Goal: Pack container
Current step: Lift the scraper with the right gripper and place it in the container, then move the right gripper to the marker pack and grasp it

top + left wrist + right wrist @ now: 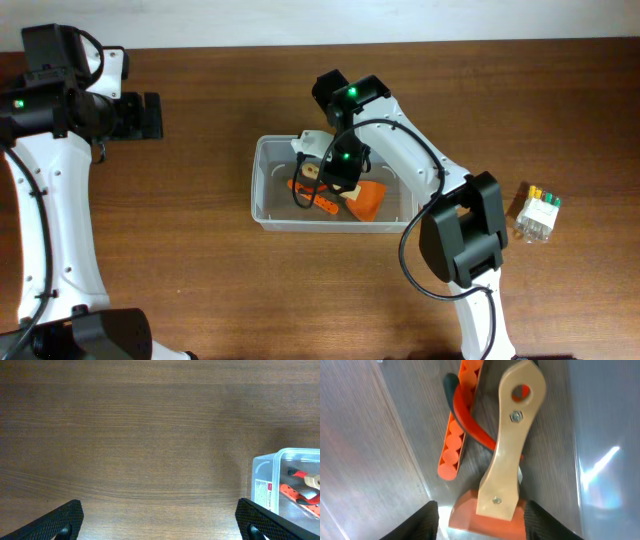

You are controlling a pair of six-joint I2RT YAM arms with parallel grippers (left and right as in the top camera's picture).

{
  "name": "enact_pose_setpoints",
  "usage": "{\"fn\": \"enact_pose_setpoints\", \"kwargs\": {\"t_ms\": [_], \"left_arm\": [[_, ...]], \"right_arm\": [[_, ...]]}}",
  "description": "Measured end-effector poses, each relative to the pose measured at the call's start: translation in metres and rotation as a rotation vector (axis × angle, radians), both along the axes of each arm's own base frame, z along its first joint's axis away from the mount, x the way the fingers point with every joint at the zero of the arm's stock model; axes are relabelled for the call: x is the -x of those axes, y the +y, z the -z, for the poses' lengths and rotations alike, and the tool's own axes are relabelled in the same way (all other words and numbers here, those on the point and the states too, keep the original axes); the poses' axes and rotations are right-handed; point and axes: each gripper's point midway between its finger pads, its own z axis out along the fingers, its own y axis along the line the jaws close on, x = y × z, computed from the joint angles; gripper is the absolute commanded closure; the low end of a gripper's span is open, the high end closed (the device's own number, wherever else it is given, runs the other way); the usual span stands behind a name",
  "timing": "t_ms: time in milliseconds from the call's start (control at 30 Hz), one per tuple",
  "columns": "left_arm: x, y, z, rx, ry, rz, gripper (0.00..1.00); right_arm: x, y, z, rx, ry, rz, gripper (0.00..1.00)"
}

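The clear plastic container (268, 190) sits mid-table; its corner shows at the right in the left wrist view (267, 477). Inside lie an orange scraper with a wooden handle (507, 455), an orange strip of round caps (457, 430) and a red-handled tool (470, 420). My right gripper (335, 178) hangs over the container, jaws open on either side of the scraper's orange blade (482, 522), not gripping it. My left gripper (160, 522) is open and empty over bare table at the far left (150, 115).
A small clear pack with yellow and green caps (536, 213) lies on the table at the right. The wooden tabletop (140, 435) stretches left of the container. The container's walls (600, 435) close in on both sides of my right gripper.
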Motion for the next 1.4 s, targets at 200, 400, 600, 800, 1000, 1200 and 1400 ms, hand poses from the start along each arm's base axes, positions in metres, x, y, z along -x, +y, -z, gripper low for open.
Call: {"fn": "enact_pose_setpoints", "kwargs": {"t_ms": [200, 400, 600, 800, 1000, 1200, 1400], "left_arm": [[0.0, 0.0, 0.0, 0.0, -0.002, 0.0, 0.01], [-0.001, 0.0, 0.0, -0.001, -0.003, 0.0, 0.01], [-0.001, 0.0, -0.001, -0.001, -0.005, 0.0, 0.01], [-0.001, 0.0, -0.001, -0.001, -0.005, 0.0, 0.01], [-0.001, 0.0, -0.001, -0.001, -0.005, 0.0, 0.01], [-0.001, 0.0, -0.001, -0.001, -0.005, 0.0, 0.01], [-0.001, 0.0, -0.001, -0.001, -0.004, 0.0, 0.01]], "right_arm": [[-0.027, -0.033, -0.05, 0.073, -0.131, 0.267, 0.01], [-0.055, -0.148, -0.179, 0.029, -0.396, 0.876, 0.01], [0.005, -0.317, -0.248, 0.028, -0.468, 1.602, 0.01], [0.042, -0.386, -0.213, 0.099, -0.309, 1.929, 0.01], [0.045, -0.408, -0.131, 0.152, -0.122, 2.027, 0.01], [0.046, -0.405, -0.05, 0.172, -0.036, 2.019, 0.01], [0.052, -0.4, 0.001, 0.173, -0.025, 1.982, 0.01]]}}
